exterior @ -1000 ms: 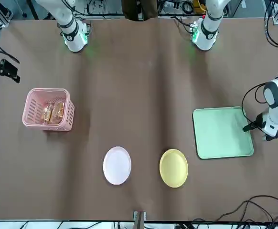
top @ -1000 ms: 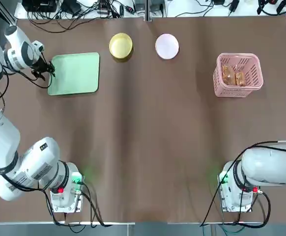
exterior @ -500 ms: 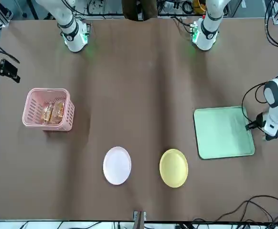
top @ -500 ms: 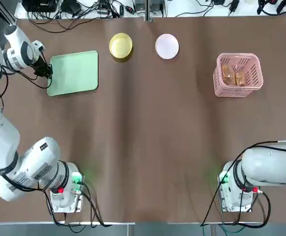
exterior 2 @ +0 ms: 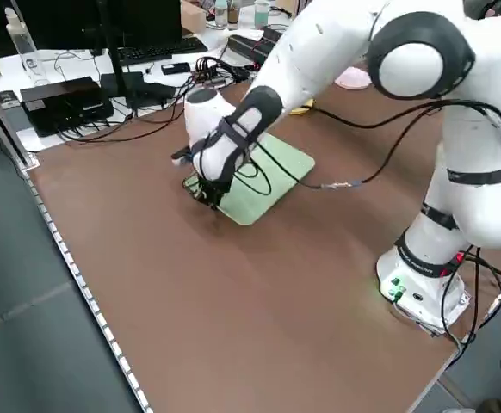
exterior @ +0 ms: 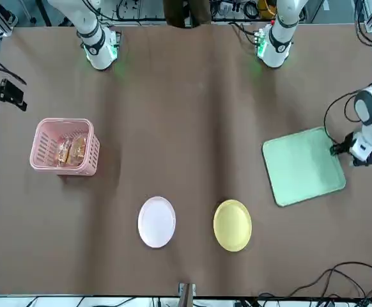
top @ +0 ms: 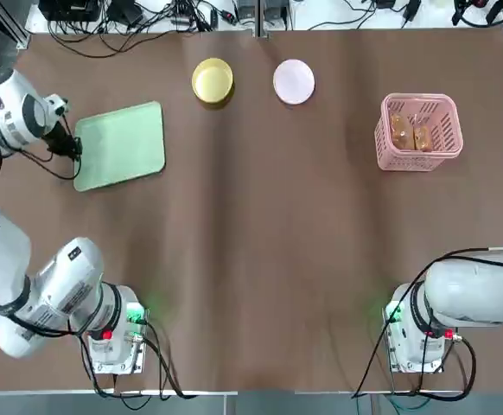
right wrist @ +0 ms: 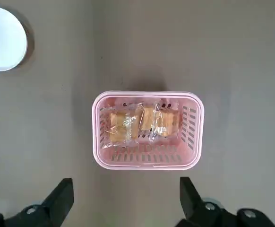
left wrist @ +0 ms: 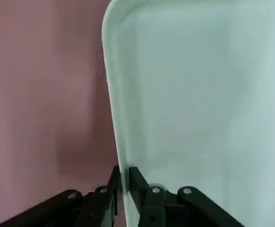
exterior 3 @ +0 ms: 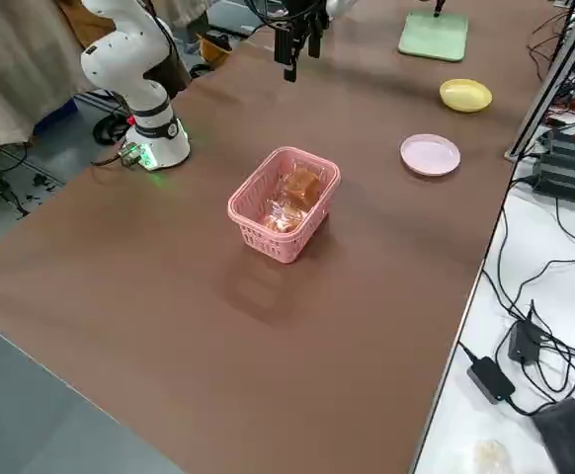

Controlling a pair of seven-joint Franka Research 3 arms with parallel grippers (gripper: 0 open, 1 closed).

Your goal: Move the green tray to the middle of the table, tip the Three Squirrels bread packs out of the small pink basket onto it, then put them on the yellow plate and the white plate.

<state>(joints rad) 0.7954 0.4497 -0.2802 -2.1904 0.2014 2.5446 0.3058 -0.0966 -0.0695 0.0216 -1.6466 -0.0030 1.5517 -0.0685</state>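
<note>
One green tray, one small pink basket and two arms are seen. Two bread packs are counted, with one yellow plate and one white plate.

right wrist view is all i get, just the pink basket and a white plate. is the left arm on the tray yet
Observer: Yes. The left gripper is shut on the rim of the green tray, at the tray's edge nearest the table's left side.
Operator: tray lying square to the table
Observer: No. In the top view it sits skewed, its corners turned off the table's edges.
Operator: and where's the yellow plate
Observer: The yellow plate stands beside the white plate at the far edge, between the tray and the small pink basket.
</note>
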